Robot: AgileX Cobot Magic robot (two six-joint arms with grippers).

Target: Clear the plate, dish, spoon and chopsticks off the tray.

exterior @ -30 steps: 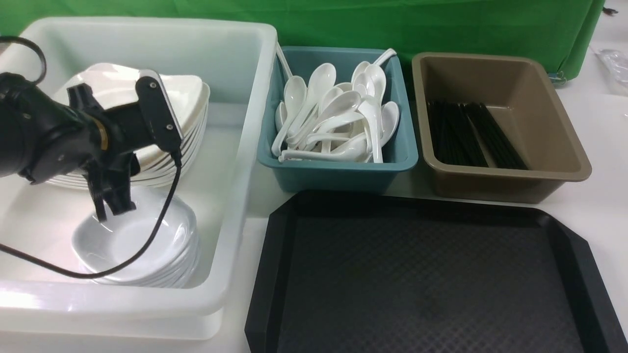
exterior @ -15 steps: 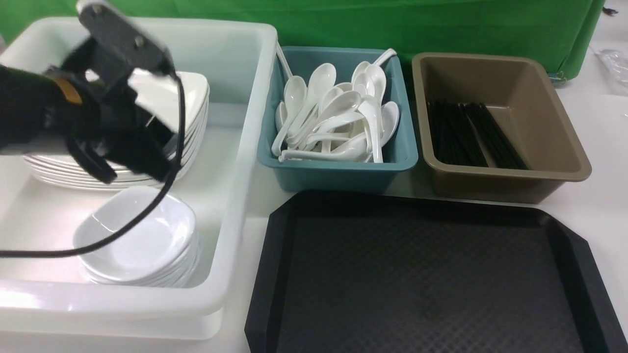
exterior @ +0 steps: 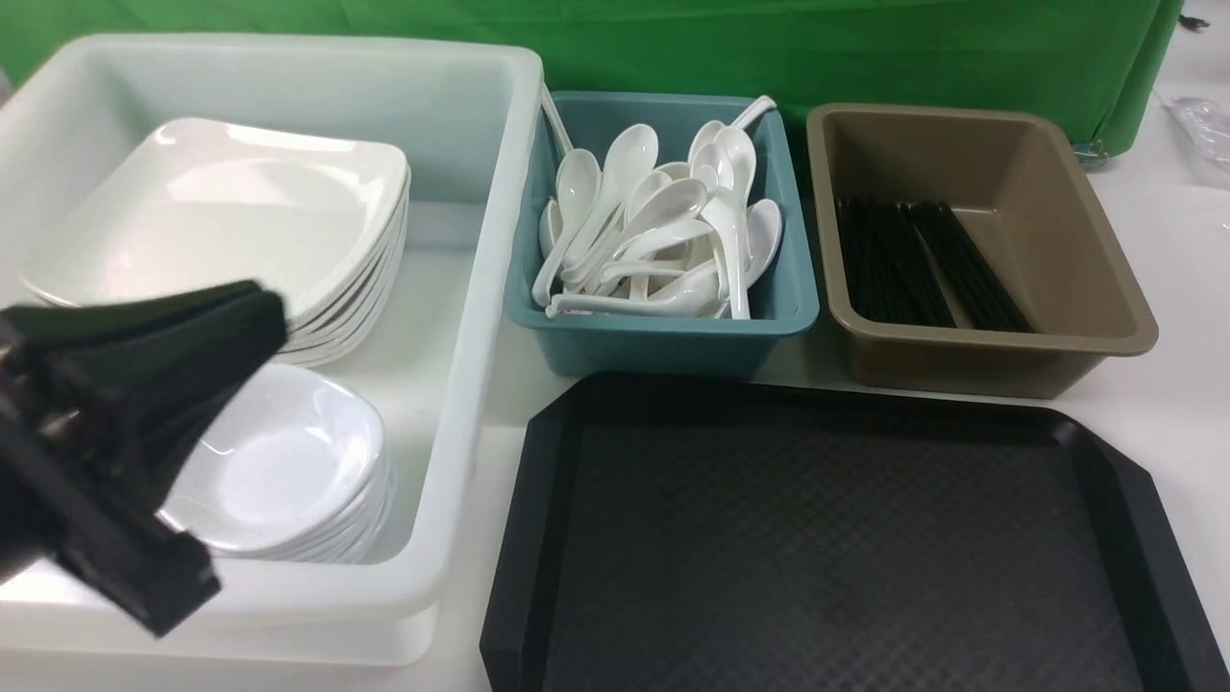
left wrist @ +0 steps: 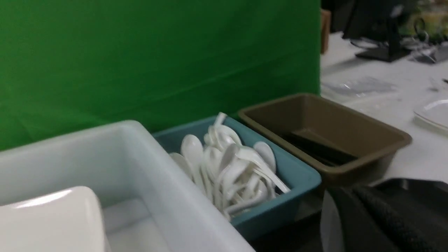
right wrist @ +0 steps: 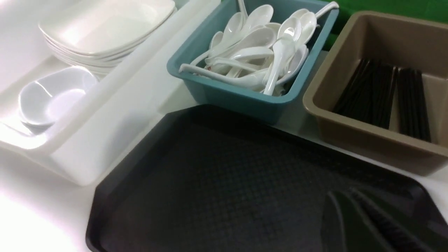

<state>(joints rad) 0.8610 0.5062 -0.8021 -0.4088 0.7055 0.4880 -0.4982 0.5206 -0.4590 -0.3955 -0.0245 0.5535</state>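
Note:
The black tray (exterior: 846, 538) has nothing on it. The large white plate (exterior: 221, 207) tops a stack of plates in the white tub (exterior: 480, 288). The small dish (exterior: 279, 461) tops a stack of dishes in front of them. White spoons (exterior: 663, 240) fill the teal bin. Black chopsticks (exterior: 913, 259) lie in the brown bin. My left gripper (exterior: 264, 312) is blurred, raised over the tub's near left part, shut and empty; it also shows in the left wrist view (left wrist: 344, 190). My right gripper (right wrist: 341, 194) hangs above the tray, shut and empty, and does not show in the front view.
The teal bin (exterior: 663, 341) and the brown bin (exterior: 990, 360) stand side by side behind the tray. A green cloth hangs behind them. White table shows to the right of the tray (exterior: 1182, 423).
My left gripper has lifted off the dish stack, swung up over the plates, then come back toward the near left. The dish has stayed on its stack.

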